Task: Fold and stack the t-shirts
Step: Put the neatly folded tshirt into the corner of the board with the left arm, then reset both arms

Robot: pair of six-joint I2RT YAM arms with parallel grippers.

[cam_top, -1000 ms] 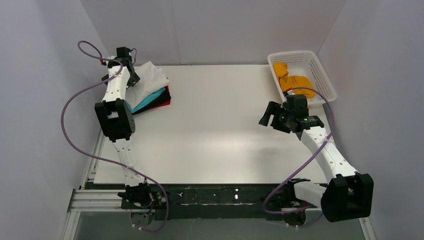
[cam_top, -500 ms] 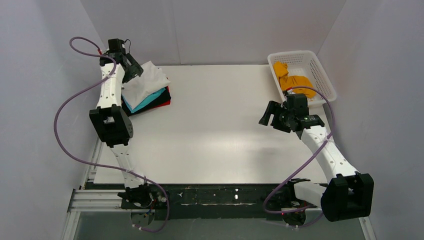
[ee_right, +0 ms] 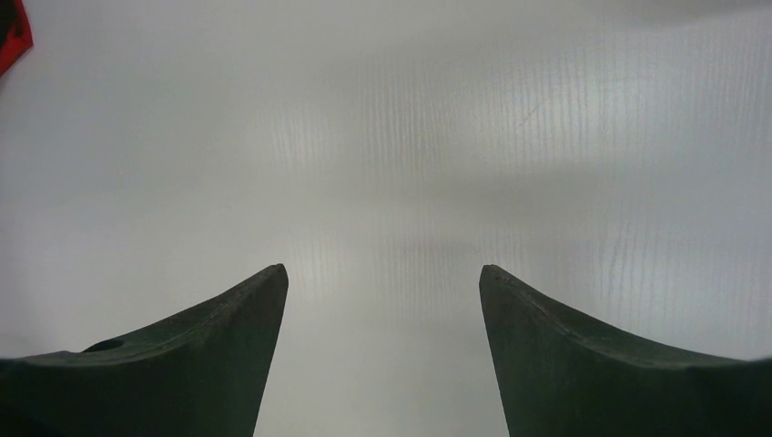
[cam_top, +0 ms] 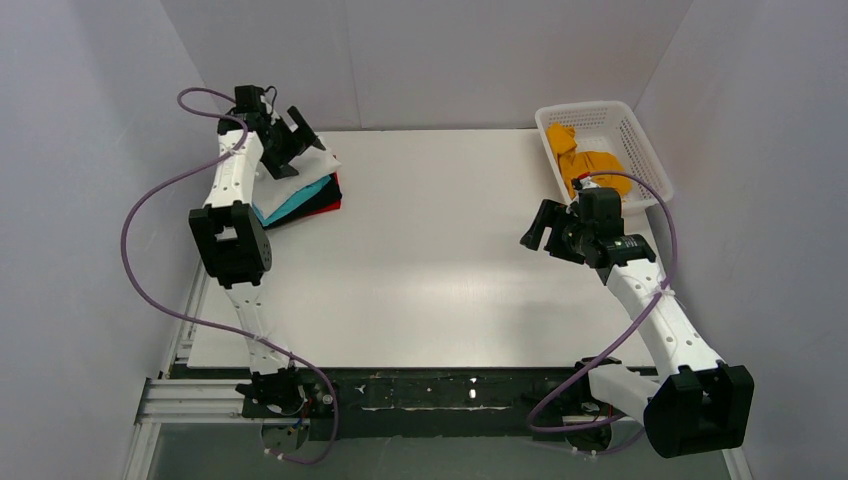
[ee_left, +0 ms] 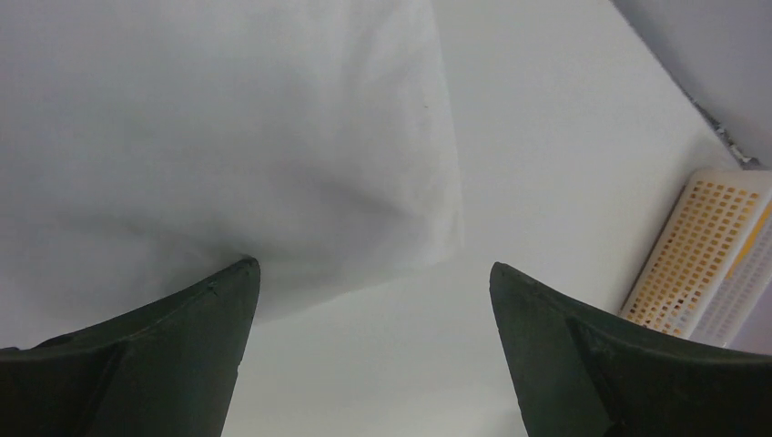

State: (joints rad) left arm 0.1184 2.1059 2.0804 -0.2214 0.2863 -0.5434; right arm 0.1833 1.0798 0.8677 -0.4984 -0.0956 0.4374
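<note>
A folded white t-shirt (cam_top: 300, 178) lies on top of a stack at the table's far left, over a teal one (cam_top: 298, 200), a black one (cam_top: 322, 200) and a red one (cam_top: 334, 206). My left gripper (cam_top: 305, 135) hovers open and empty over the stack's far right corner. In the left wrist view the white t-shirt (ee_left: 218, 137) fills the upper left, and the left gripper (ee_left: 373, 273) holds nothing. An orange t-shirt (cam_top: 585, 160) lies in the basket. My right gripper (cam_top: 535, 228) is open and empty above bare table, as the right wrist view (ee_right: 382, 273) shows.
A white lattice basket (cam_top: 640, 150) stands at the far right corner; its edge shows in the left wrist view (ee_left: 719, 264). Grey walls close in the table on three sides. A red scrap of cloth (ee_right: 14, 36) shows at the right wrist view's upper left corner.
My left gripper has swung right from the stack's far left side to above its far right corner. My right arm has shifted slightly.
</note>
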